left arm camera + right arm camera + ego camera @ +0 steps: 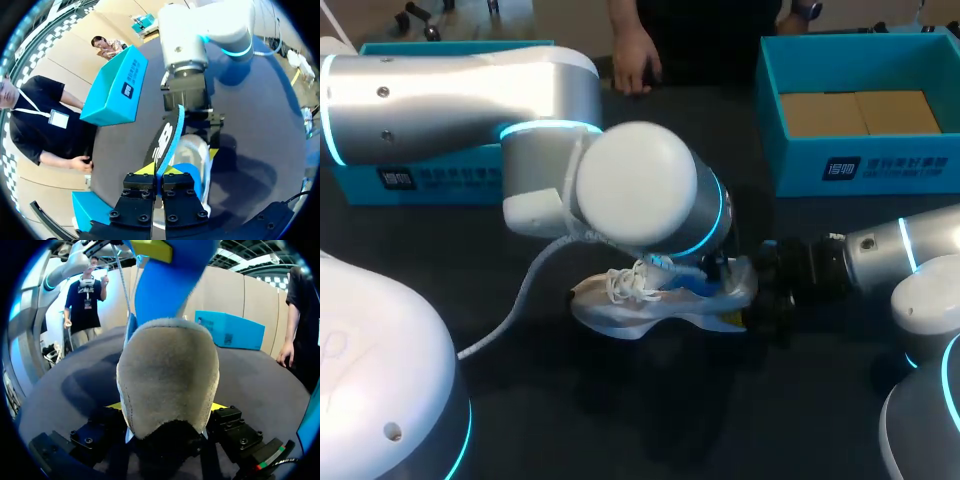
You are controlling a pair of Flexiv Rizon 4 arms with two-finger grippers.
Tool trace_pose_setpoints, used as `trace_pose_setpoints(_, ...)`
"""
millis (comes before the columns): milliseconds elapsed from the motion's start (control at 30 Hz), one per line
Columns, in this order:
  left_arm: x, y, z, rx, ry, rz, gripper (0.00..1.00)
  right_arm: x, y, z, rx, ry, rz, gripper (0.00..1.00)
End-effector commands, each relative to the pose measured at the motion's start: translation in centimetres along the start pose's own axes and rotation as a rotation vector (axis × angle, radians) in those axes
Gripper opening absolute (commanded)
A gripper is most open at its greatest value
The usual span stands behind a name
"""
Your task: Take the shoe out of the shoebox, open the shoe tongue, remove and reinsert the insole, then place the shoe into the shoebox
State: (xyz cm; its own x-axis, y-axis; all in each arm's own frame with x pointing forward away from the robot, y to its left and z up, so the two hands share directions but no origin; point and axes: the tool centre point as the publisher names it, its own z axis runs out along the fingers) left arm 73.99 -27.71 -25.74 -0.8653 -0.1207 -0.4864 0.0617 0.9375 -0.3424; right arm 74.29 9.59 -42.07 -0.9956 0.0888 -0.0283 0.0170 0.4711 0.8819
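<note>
A white lace-up shoe (pixel 625 303) lies on the dark table (pixel 620 420) with its heel to the right. In the left wrist view my left gripper (pixel 159 171) is shut on the edge of the blue-sided insole (pixel 172 131), which stands up out of the shoe's opening (pixel 192 150). From the head camera that gripper is hidden under its own wrist (pixel 640 185). My right gripper (pixel 767 295) holds the heel. Its wrist view shows the grey heel (pixel 170 375) filling the space between both fingers (pixel 222 415), and the insole (pixel 170 280) rising ahead.
An open blue shoebox (pixel 860 165) with a cardboard floor stands at the back right. A second blue box (pixel 420 180) sits at the back left, behind my left arm. A person's hand (pixel 635 65) rests on the far table edge between the boxes.
</note>
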Motion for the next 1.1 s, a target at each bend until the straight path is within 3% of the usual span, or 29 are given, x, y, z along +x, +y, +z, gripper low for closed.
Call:
trace_pose_setpoints(33,-0.7,-0.6,-1.6,0.015,0.030,-0.024,0.00,0.0,-0.3,0.1,0.004,-0.001,0.001,0.00)
trace_pose_setpoints(667,-1.4,-4.6,-9.4,0.256,0.199,-0.179,0.00,0.0,-0.3,0.1,0.004,-0.001,0.001,0.00)
trace_pose_setpoints(1100,-2.1,-5.7,-15.0,0.521,0.287,-0.306,0.00,0.0,-0.3,0.1,0.004,-0.001,0.001,0.00)
